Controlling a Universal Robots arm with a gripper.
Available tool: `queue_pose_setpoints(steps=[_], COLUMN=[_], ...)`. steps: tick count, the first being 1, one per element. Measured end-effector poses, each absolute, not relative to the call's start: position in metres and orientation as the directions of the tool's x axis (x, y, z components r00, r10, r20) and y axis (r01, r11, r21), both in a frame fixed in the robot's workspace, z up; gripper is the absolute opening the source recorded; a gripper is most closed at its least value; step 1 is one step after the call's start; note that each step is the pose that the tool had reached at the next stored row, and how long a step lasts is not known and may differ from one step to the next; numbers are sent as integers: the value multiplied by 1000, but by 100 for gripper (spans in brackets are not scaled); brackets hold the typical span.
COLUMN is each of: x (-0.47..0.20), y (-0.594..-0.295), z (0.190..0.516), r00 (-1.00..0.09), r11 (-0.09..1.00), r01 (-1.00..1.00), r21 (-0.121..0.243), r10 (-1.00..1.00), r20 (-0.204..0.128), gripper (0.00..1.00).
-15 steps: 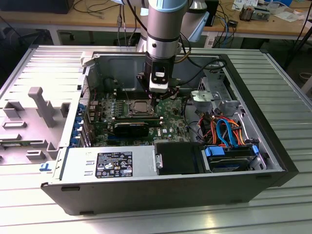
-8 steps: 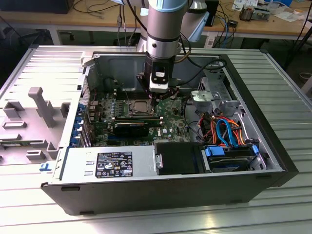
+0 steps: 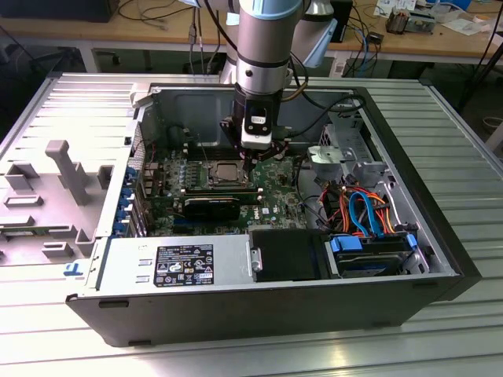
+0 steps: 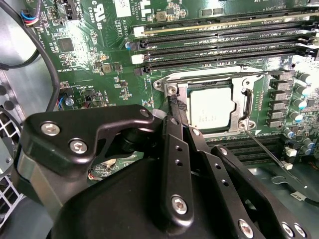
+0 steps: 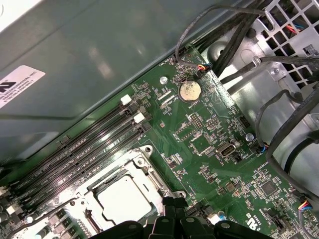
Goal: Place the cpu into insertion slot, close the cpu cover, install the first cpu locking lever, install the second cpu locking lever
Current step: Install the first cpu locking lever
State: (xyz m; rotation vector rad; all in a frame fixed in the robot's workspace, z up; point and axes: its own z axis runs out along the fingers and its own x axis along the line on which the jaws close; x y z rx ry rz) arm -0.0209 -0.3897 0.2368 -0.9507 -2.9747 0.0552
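Note:
The cpu [image 4: 211,106] lies flat in the insertion slot [image 3: 228,173] on the green motherboard; it also shows in the first wrist view [image 5: 123,199]. The cpu cover [image 4: 245,102] is down around it as a silver frame. A thin locking lever [image 4: 264,148] sticks out from one corner of the socket, over the end of the board's memory slots. My gripper [image 4: 174,105] is shut, its black fingertips [image 5: 174,204] pressed together at the socket corner beside the cover's edge. In the exterior view the gripper [image 3: 255,162] hangs just at the socket's right side.
Long black memory slots [image 4: 224,40] run along one side of the socket. A coin battery [image 5: 190,90] and black cables [image 5: 279,124] lie beyond it. The case holds a power supply [image 3: 181,263], a drive [image 3: 369,255] and coloured cables [image 3: 361,208].

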Motion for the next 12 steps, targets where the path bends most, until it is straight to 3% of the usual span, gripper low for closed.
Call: queue_pose_setpoints(steps=[12], x=[-21], y=[-390], z=[237], r00=[-821], r11=[820], r01=[571], r21=[-39], r10=[571], r20=[7], gripper=[11])
